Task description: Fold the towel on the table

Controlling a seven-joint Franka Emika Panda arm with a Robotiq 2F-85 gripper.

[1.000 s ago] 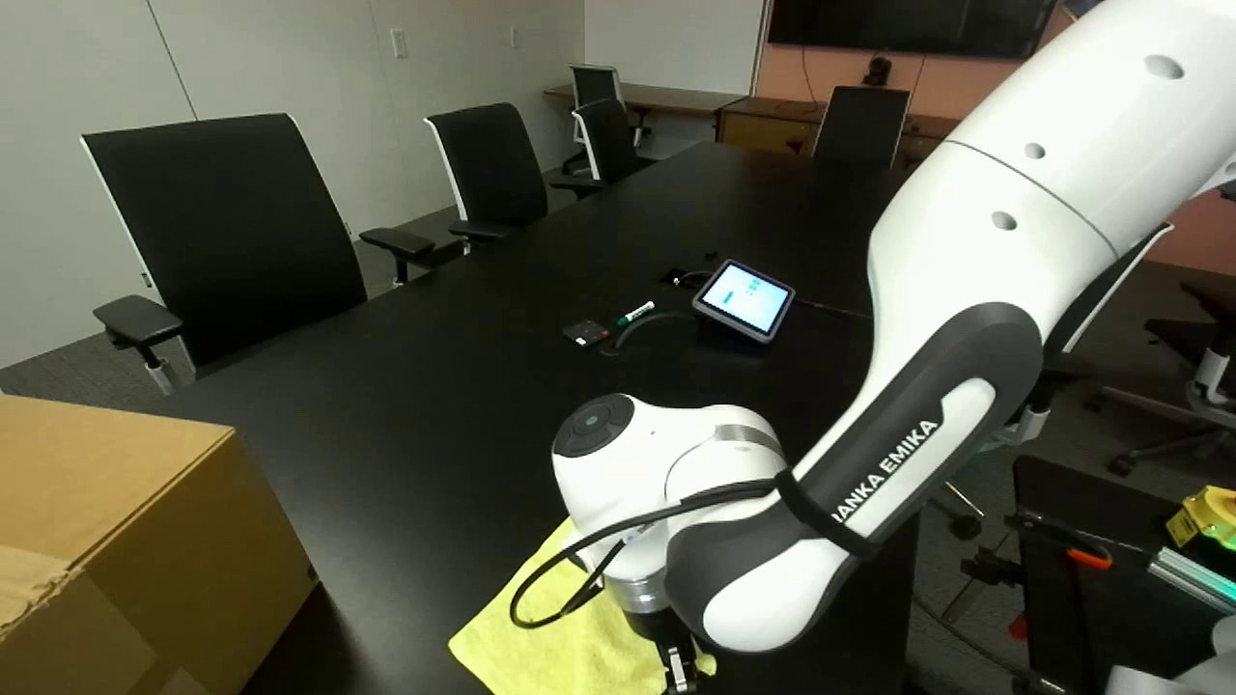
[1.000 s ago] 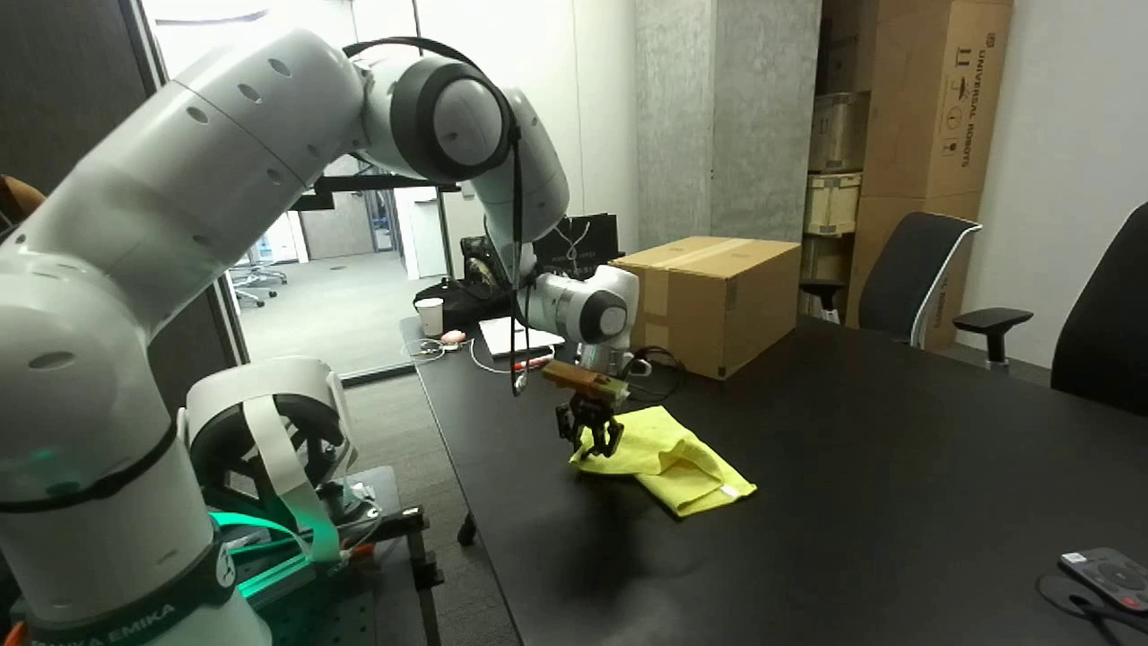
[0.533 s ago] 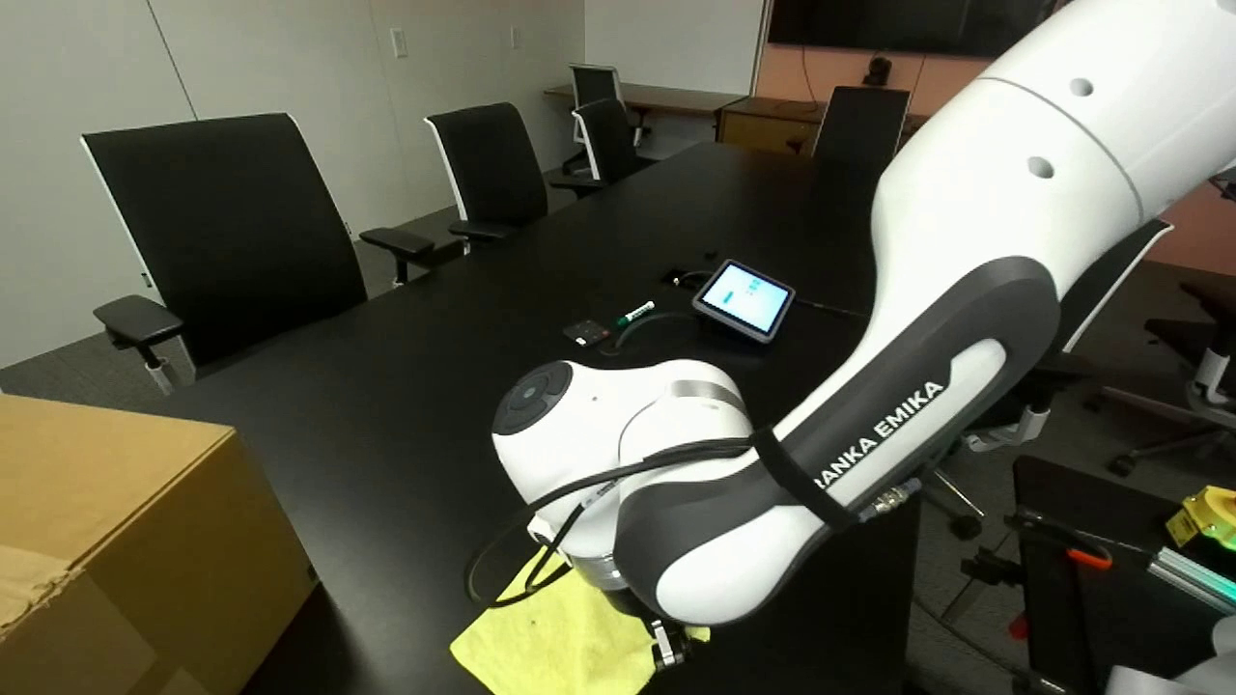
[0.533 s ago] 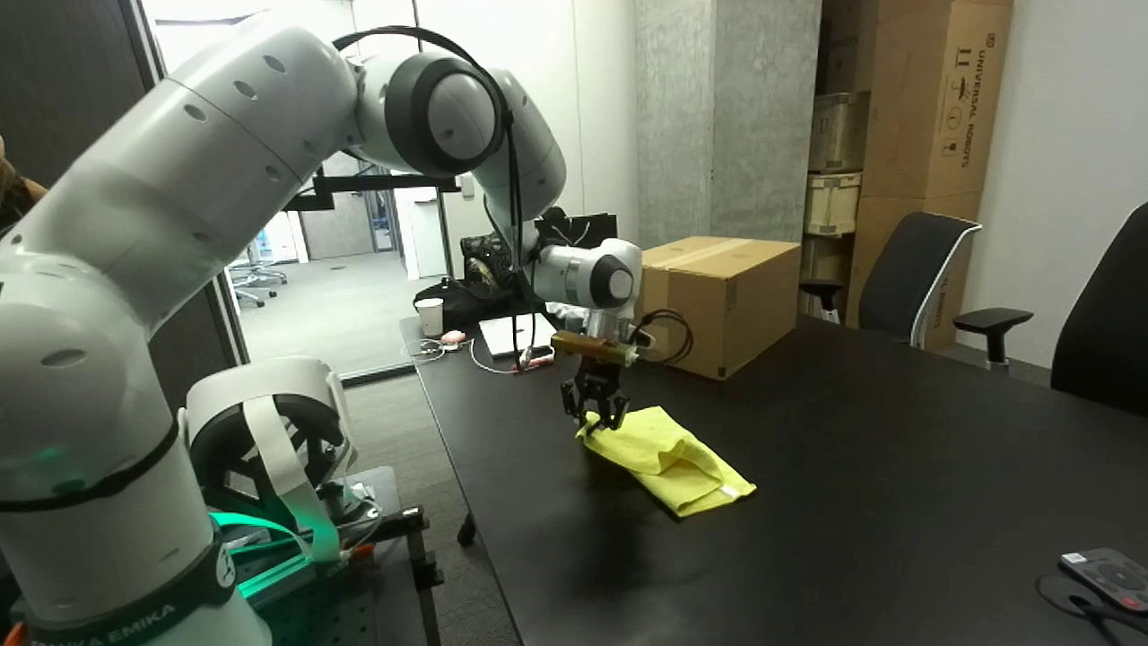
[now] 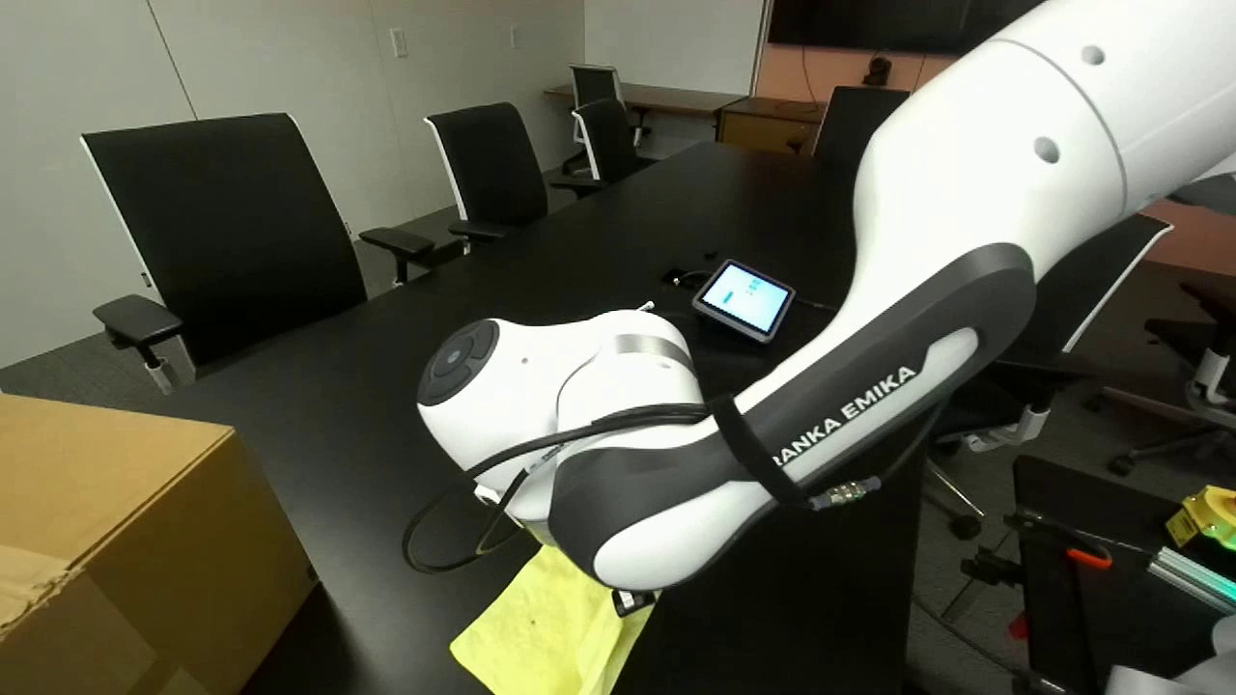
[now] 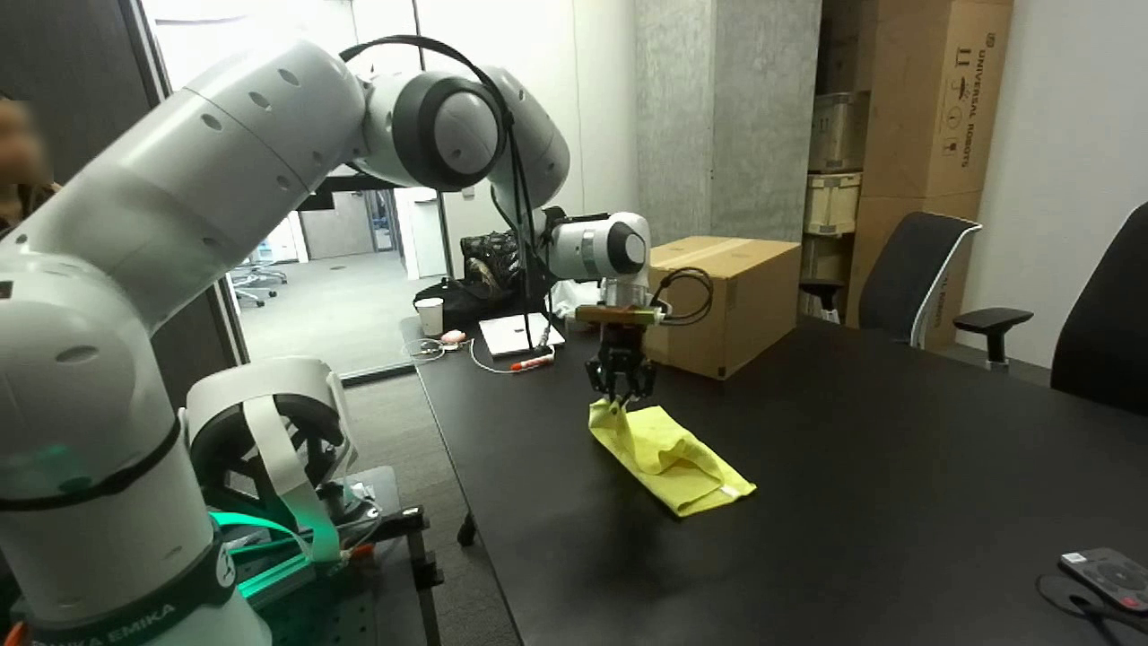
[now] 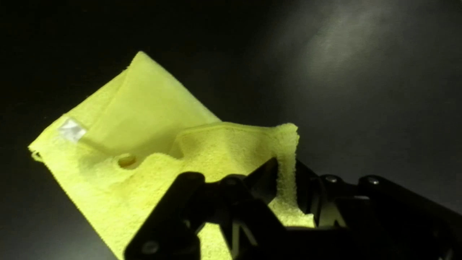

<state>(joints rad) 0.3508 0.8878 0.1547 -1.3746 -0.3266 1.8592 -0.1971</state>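
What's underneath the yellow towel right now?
The black table shows around the towel, which rests partly on it; the end effector pinches a raised part. Whether anything else lies beneath cannot be seen: the towel covers that patch.

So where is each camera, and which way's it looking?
Exterior view: above the conference table, looking along it past the tablet; Franka arm shows.
Exterior view: beside the arm, showing most of it, facing the tabletop cardboard box.
Wrist view: on the arm's end, looking down at the yellow towel; gripper shows.
Both exterior views share arm, towel, box.
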